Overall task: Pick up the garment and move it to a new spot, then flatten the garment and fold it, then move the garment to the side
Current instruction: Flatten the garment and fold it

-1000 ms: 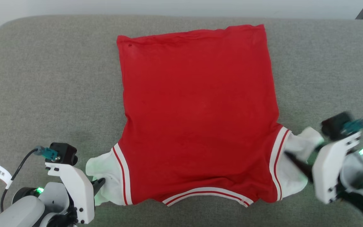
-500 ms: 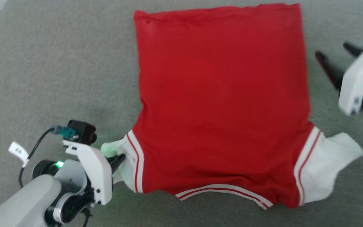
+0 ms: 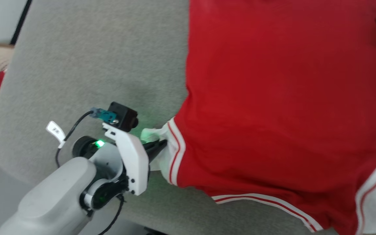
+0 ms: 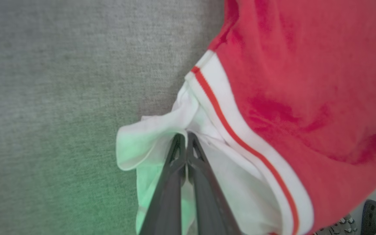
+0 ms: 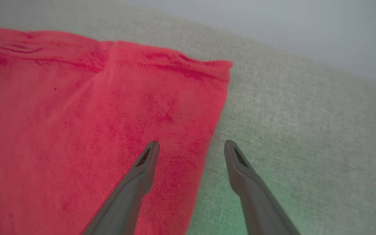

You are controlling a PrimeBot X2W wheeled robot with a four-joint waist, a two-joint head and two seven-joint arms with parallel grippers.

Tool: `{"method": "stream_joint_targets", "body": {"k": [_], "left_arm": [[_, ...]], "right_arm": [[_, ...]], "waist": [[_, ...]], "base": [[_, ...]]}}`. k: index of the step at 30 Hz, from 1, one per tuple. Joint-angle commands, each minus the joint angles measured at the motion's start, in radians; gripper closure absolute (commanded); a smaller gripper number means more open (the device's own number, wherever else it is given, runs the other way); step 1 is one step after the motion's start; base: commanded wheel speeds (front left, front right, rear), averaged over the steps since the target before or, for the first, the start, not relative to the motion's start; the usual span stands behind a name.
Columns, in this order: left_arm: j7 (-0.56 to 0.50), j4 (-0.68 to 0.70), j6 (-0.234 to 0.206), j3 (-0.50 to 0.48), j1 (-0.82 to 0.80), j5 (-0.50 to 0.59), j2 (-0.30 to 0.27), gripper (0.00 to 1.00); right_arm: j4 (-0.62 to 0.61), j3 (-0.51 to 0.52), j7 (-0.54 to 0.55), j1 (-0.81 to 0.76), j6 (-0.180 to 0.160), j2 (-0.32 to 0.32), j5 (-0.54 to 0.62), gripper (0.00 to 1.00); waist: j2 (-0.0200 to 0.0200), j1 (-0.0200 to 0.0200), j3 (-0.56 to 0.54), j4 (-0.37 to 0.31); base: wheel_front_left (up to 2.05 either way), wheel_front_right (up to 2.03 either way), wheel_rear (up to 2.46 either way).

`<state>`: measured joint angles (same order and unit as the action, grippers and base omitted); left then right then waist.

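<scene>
While the left end effector (image 4: 185, 135) clamps the red shirt's (image 3: 273, 98) 8 o'clock sleeve (image 4: 142, 147) for flattening, I'd guess the spread-apart right end effector (image 5: 191, 147) needs a hem grip next.

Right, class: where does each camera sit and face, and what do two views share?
Head view: from the head, down onto the red shirt on the grey cushion; left gripper and forearm show.
Left wrist view: along the shut left gripper, pinching the white sleeve end.
Right wrist view: along the open right gripper, over the shirt's edge.
Shared: head and left wrist views show that pinch.
</scene>
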<state>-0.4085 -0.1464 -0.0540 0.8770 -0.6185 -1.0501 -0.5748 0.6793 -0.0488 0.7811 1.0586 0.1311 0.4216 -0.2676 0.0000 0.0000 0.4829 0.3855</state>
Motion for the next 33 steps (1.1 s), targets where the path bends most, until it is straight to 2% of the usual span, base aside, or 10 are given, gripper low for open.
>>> {"method": "stream_joint_targets", "body": {"k": [1,6,10,11,12,13,20,23,27,33], "left_arm": [[-0.004,-0.023,0.005,0.016,-0.003,0.007,0.014,1.0],[0.003,-0.075,0.031,0.034,-0.013,0.01,0.055,1.0],[0.012,-0.113,0.047,0.038,-0.014,0.004,0.072,1.0],[0.015,-0.121,0.052,0.039,-0.015,0.002,0.075,1.0],[0.019,-0.129,0.055,0.039,-0.016,0.002,0.078,1.0],[0.021,-0.136,0.058,0.039,-0.017,0.001,0.08,1.0],[0.043,-0.177,0.069,0.02,-0.032,0.0,0.072,1.0],[0.059,-0.192,0.063,0.001,-0.038,0.0,0.052,1.0],[0.073,-0.193,0.042,-0.028,-0.03,-0.01,0.014,1.0],[0.073,-0.158,0.023,-0.046,0.001,-0.026,-0.033,1.0]], "right_arm": [[0.034,0.007,0.014,0.032,-0.001,0.005,0.016,0.0],[0.186,0.04,0.067,0.084,-0.001,0.008,0.081,0.0],[0.3,0.064,0.139,0.064,-0.002,0.011,0.131,0.0],[0.322,0.071,0.152,0.056,-0.002,0.011,0.139,0.18],[0.339,0.076,0.157,0.049,-0.003,0.011,0.149,0.78],[0.353,0.083,0.161,0.044,-0.003,0.011,0.152,1.0],[0.344,0.113,0.12,0.072,-0.002,-0.011,0.151,1.0],[0.299,0.071,0.11,0.086,-0.002,-0.036,0.118,1.0],[0.204,-0.037,0.106,0.073,-0.001,-0.05,0.035,1.0],[-0.026,-0.168,0.138,-0.036,-0.001,0.001,-0.147,1.0]], "waist": [[0.0,0.0,0.034,0.042],[0.0,0.0,0.06,0.085],[0.0,0.0,0.071,0.096],[0.0,0.0,0.073,0.097],[0.0,0.0,0.074,0.097],[0.0,0.0,0.073,0.096],[0.0,0.0,0.051,0.055],[0.0,0.0,0.027,0.017],[0.0,0.0,-0.013,-0.047],[0.0,0.0,-0.067,-0.125]], "base": [[0.0,0.0,0.0],[0.0,0.0,0.0],[0.0,0.0,0.0],[0.0,0.0,0.0],[0.0,0.0,0.0],[0.0,0.0,0.0],[0.0,0.0,0.0],[0.0,0.0,0.0],[0.0,0.0,0.0],[0.0,0.0,0.0]]}}
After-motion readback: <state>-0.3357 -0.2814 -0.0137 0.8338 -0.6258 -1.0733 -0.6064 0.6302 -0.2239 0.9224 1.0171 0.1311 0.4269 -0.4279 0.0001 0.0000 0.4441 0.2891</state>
